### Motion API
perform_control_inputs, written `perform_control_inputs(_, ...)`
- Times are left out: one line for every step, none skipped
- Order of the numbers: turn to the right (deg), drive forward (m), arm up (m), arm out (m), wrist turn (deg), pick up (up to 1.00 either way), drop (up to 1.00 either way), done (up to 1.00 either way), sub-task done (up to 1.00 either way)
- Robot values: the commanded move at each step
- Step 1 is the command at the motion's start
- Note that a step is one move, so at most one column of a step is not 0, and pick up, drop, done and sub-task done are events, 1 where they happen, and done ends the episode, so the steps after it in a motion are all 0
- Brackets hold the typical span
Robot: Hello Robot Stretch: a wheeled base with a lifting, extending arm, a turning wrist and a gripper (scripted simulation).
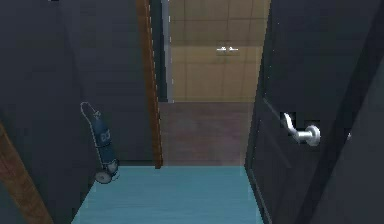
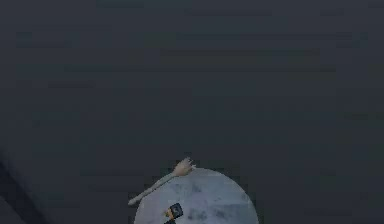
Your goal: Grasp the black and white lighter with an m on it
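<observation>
Arm side view, btm centre: pale round counter (image 2: pixel 225 198) w/ tan fork-like utensil (image 2: pixel 160 183) & small dark item (image 2: pixel 175 211). Jaws' state can't be told.

Doorway (image 1: pixel 205 110) open ahead, door (image 1: pixel 292 70) right, wall (image 1: pixel 60 60) left

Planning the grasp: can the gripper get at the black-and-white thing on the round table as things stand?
Probably yes: the black-and-white thing lies bare on the round table low in the arm side view; the pale utensil lies apart from it.
</observation>
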Motion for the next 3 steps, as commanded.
perform_control_inputs(0.0, 0.0, 0.5, 0.0, 0.0, 0.0, 0.0, 0.0, 0.0)
perform_control_inputs(0.0, 0.0, 0.34, 0.0, 0.0, 0.0, 0.0, 0.0, 0.0)
perform_control_inputs(0.0, 0.0, 0.0, 0.06, 0.0, 0.0, 0.0, 0.0, 0.0)
